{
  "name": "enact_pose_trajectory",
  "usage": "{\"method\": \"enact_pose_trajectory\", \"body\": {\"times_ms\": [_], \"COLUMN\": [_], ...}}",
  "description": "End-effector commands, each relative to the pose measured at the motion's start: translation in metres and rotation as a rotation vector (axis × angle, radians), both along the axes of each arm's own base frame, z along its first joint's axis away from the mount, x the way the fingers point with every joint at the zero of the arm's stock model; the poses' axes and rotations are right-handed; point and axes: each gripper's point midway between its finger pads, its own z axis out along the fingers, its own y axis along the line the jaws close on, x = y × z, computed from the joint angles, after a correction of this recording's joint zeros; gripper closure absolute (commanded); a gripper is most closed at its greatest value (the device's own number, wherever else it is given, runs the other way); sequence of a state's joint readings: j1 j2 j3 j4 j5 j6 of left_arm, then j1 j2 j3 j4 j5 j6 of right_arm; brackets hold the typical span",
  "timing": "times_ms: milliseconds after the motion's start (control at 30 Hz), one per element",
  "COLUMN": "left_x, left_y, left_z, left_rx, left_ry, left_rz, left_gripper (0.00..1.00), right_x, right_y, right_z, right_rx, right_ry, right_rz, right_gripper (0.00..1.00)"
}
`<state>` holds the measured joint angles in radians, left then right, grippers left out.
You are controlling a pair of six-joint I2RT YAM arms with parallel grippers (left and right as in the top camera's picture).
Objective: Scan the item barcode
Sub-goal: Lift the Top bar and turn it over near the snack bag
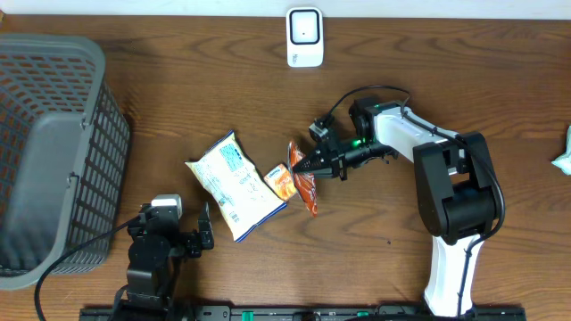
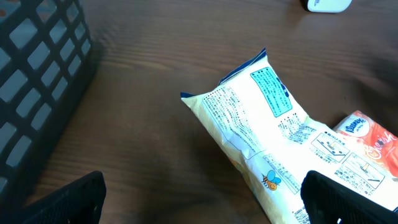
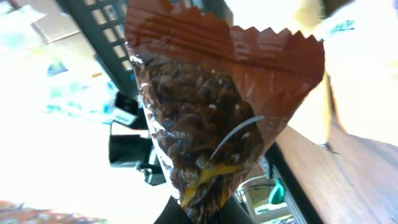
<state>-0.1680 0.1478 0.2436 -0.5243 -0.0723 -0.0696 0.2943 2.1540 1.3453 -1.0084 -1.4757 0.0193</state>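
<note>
1. The right gripper (image 1: 308, 166) is clenched on the brown snack packet (image 1: 308, 194), grasping it near one end.
2. In the right wrist view, the packet (image 3: 205, 124) fills the frame. Its serrated seal edge is at the top and its dark contents show through the clear film.
3. From overhead, the held packet sits at the centre of the wooden table (image 1: 178, 89), just beside a small orange packet (image 1: 279, 181). Whether the two touch cannot be determined.
4. The white barcode scanner (image 1: 304, 37) stands at the far edge of the table, well apart from the held packet.
5. The left gripper (image 1: 203, 234) is released, with its fingers (image 2: 68, 199) spread wide and holding nothing.
6. A white and yellow snack bag (image 2: 261, 137) lies flat just in front of the left gripper, printed side up.
7. A grey mesh basket (image 1: 53, 143) occupies the left side of the table.
</note>
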Motion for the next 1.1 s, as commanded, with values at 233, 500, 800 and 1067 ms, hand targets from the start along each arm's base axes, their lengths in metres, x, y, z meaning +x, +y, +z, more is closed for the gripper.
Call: {"method": "enact_pose_trajectory", "body": {"times_ms": [233, 500, 800, 1067], "left_x": [0.0, 0.0, 0.0, 0.0], "left_y": [-0.001, -0.001, -0.001, -0.001], "left_z": [0.008, 0.008, 0.008, 0.008], "left_rx": [0.006, 0.006, 0.006, 0.006], "left_ry": [-0.021, -0.021, -0.021, -0.021], "left_rz": [-0.014, -0.014, -0.014, -0.014], "left_gripper": [0.01, 0.01, 0.01, 0.01], "right_x": [-0.015, -0.021, -0.021, -0.024], "right_y": [-0.006, -0.008, -0.008, -0.011], "right_z": [0.026, 0.03, 0.03, 0.035], "right_rx": [-0.124, -0.225, -0.246, -0.276], "right_ry": [0.664, 0.972, 1.039, 1.141], "right_rz": [-0.059, -0.073, -0.076, -0.086], "right_gripper": [0.99, 0.99, 0.98, 0.99]}}
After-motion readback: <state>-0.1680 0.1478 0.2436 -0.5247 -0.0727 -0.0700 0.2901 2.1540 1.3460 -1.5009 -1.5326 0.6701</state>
